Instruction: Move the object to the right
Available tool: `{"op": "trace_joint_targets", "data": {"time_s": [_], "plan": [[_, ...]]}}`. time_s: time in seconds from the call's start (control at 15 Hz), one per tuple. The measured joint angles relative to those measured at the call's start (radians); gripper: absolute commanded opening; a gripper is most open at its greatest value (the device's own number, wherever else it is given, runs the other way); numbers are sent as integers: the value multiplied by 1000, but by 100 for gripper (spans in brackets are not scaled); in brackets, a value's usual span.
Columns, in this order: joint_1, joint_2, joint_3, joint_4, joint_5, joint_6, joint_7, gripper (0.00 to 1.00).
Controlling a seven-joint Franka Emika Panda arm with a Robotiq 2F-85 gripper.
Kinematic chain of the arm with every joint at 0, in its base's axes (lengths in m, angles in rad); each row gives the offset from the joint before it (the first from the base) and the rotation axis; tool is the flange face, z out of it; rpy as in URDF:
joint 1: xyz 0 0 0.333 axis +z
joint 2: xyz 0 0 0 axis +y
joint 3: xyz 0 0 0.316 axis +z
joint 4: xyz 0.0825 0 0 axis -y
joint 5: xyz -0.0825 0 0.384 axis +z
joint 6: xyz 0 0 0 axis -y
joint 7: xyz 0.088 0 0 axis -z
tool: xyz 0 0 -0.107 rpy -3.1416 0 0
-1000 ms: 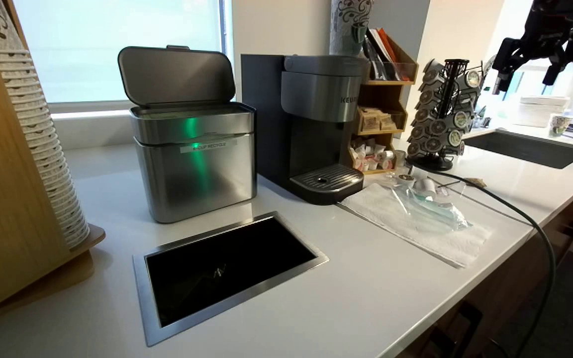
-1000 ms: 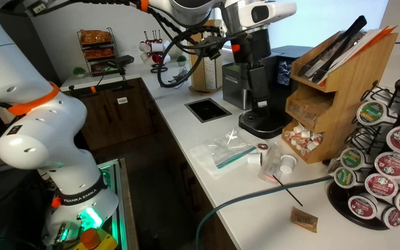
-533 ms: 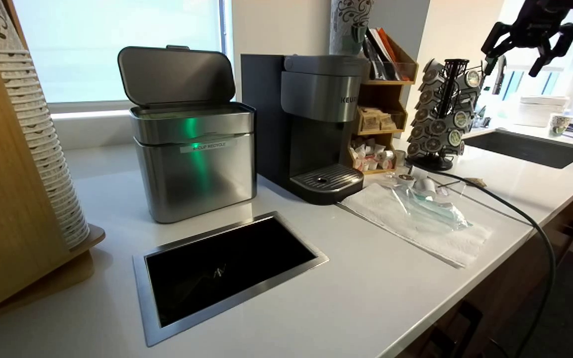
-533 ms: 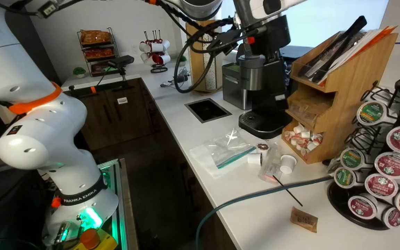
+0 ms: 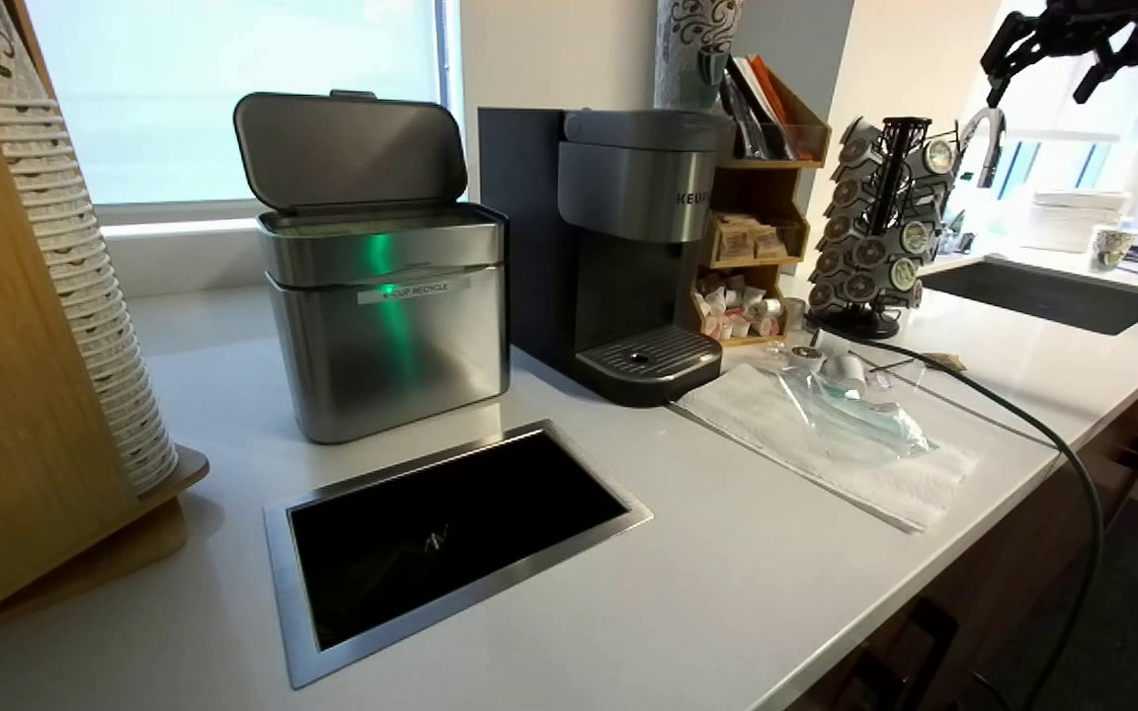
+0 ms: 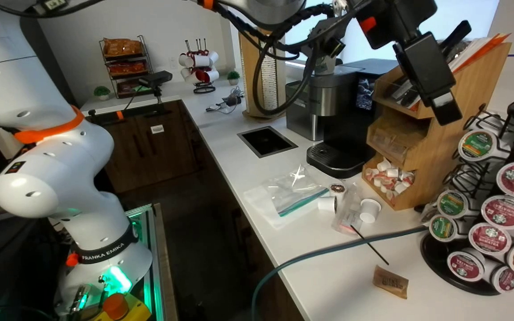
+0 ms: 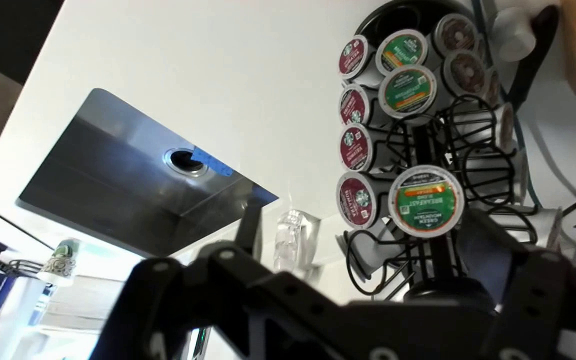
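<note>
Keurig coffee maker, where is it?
In an exterior view, the Keurig coffee maker stands near centre, between the K-cup recycle bin at left and the wooden organizer at right.

Desk (image 5: 727,583): smooth, glossy fin. K-cup recycle bin (image 5: 450,355): brushed mtl., satin sheen. Cutout frame (image 5: 475,591): brushed mtl. Keurig coffee maker (image 5: 609,267): matt plast. look w/ metallic front panel (image 5: 633,188). Tiered organizer (image 6: 440,151): smooth wood w/ clear plast. guard (image 6: 386,145). Zip bag (image 6: 295,187): clear plast. film, glossy, wrinkled. Paper towel (image 5: 757,405): matt, textured. Packet (image 6: 391,281): matt paper. Sink (image 7: 113,185): satin mtl. Robot arm (image 6: 47,165): smooth, glossy. Hand (image 5: 1039,97): matt.
</note>
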Motion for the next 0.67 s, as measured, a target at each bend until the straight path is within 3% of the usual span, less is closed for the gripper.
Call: {"op": "trace_joint_targets", "data": {"time_s": [0.27,0.67], "plan": [[5,10,-2,15,55,27,-21,100],[10,131,-25,195,319,61,-164,100]]}}
